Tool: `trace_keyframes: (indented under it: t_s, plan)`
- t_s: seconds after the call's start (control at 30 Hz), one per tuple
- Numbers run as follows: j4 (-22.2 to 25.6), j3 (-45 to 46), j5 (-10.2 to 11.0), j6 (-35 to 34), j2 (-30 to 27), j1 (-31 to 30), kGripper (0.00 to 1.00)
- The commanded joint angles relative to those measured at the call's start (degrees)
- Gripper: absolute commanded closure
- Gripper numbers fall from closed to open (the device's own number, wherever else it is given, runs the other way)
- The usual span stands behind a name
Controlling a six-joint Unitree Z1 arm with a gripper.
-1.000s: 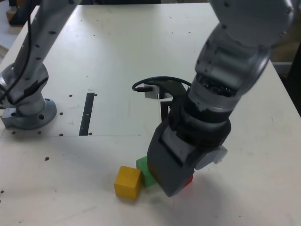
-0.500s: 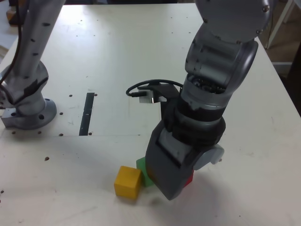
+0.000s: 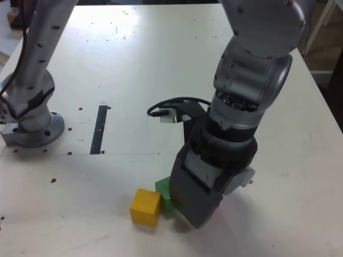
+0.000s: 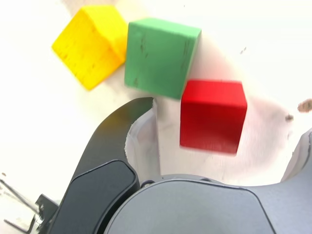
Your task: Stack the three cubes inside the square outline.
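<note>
Fingers of the gripper [image 4: 222,141] stand spread wide, one on each side of the red cube [image 4: 212,115], which sits on the table [image 3: 134,59] in the gap between them with bare surface showing on either side; nothing is grasped. Only the dark finger [image 4: 114,141] shows clearly in the wrist view, with a sliver of the other at the frame's edge. Green cube [image 4: 158,56] lies just beyond the red one, the two meeting at a corner, and the yellow cube [image 4: 90,44] sits against the green one's left side in the wrist view. In the exterior view the gripper [image 3: 199,206] points down over the near edge of the table, hiding the red cube; the green cube [image 3: 164,193] peeks out beside it and the yellow cube [image 3: 146,206] is toward the exterior view's left. Part of the square outline [image 3: 187,127] shows behind the arm, well apart from the cubes. A thin black strip [image 3: 99,128] lies further toward that view's left.
</note>
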Motion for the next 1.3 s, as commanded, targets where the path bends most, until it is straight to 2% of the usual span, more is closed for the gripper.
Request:
trace_keyframes:
  t_s: [0.0,0.17,0.33,0.63,0.9,1.27]
  plan:
    - [-1.28,1.37,0.01,0.47,-0.87,0.38,0.01]
    - [-3.68,3.85,-0.28,0.88,-1.93,0.63,0.02]
    - [-4.79,5.98,-0.79,0.93,-3.22,0.63,0.09]
    - [-2.99,5.76,-0.30,1.90,-3.14,0.55,0.20]
    - [0.17,3.58,-0.49,2.11,-1.83,0.55,0.39]
    - [-0.22,2.65,-0.79,3.41,-0.91,0.38,0.40]
